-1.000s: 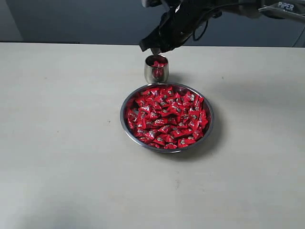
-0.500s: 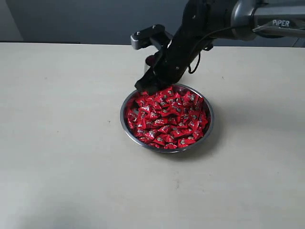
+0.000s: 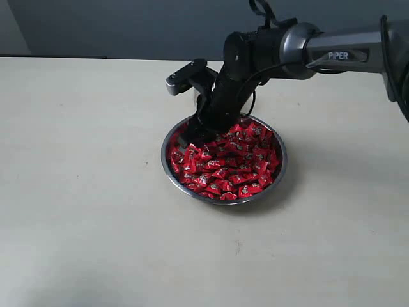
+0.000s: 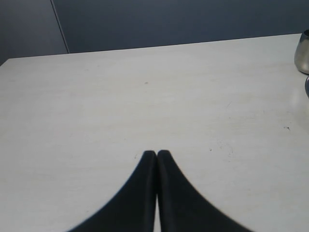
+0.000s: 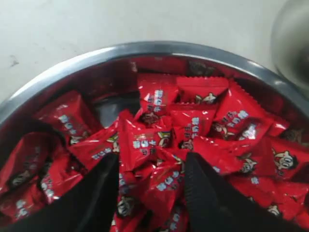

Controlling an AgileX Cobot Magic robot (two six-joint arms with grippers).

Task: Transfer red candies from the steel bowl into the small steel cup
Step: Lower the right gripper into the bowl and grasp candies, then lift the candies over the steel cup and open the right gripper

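The red candies (image 3: 223,160) are glossy red, each wrapper bearing a small pale-and-dark mark and white lettering. The steel bowl (image 5: 145,47) and small steel cup (image 4: 302,53) are mirror-silver. The counter (image 3: 83,192) is pale beige, faintly streaked. The right gripper (image 5: 152,159) and left gripper (image 4: 157,153) are matte black. The wall (image 3: 96,25) along the frame's top is dark blue-grey.

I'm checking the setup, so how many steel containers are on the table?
2. The steel bowl sits mid-table, filled with red candies. The small steel cup stands just beyond the bowl's far rim, mostly hidden by the right arm in the exterior view.
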